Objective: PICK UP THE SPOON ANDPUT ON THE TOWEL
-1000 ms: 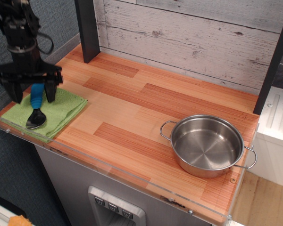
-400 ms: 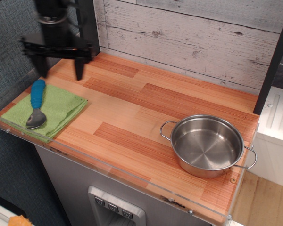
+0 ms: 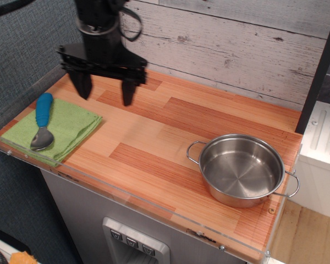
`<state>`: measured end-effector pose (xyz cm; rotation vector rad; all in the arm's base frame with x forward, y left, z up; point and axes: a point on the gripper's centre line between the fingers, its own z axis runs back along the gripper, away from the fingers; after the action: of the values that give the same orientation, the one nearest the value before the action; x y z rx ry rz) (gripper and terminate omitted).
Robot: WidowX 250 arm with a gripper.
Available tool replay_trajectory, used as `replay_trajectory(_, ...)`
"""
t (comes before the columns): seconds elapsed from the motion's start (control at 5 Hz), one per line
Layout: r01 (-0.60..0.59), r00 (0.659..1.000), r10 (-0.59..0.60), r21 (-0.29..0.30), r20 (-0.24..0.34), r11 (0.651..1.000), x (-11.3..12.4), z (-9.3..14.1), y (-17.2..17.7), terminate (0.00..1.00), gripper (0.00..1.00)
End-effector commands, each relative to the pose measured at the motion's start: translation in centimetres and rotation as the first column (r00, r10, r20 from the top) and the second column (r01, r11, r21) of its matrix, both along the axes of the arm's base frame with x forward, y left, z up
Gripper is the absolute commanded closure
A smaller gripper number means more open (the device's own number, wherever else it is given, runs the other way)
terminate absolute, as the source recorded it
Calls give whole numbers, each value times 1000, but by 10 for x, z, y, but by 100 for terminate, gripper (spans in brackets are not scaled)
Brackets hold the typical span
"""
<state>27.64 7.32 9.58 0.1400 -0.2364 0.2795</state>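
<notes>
We are seeing gripper hanging above counter, fingers spread wide, gripping nothing. Spoon is lying on towel, below and left of fingers, apart from them; blue handle pointing toward back, bowl toward front edge. Pot is sitting far right; bare wooden counter lying between.

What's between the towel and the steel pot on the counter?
Nothing: in the single view, only bare wood counter lies between the towel and the pot.
</notes>
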Motion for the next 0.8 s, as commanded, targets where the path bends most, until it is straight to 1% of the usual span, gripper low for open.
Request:
replay_trajectory(0.0,136,987,-134,-15,85,991,15,26,-37,0,0)
replay_trajectory(0.2,175,982,-174,-10,75,984,37,25,-52,0,0)
replay_trajectory(0.4,199,977,-200,22,80,980,52,21,-60,0,0)
replay_trajectory(0.6,210,971,-212,34,108,977,64,23,-59,0,0)
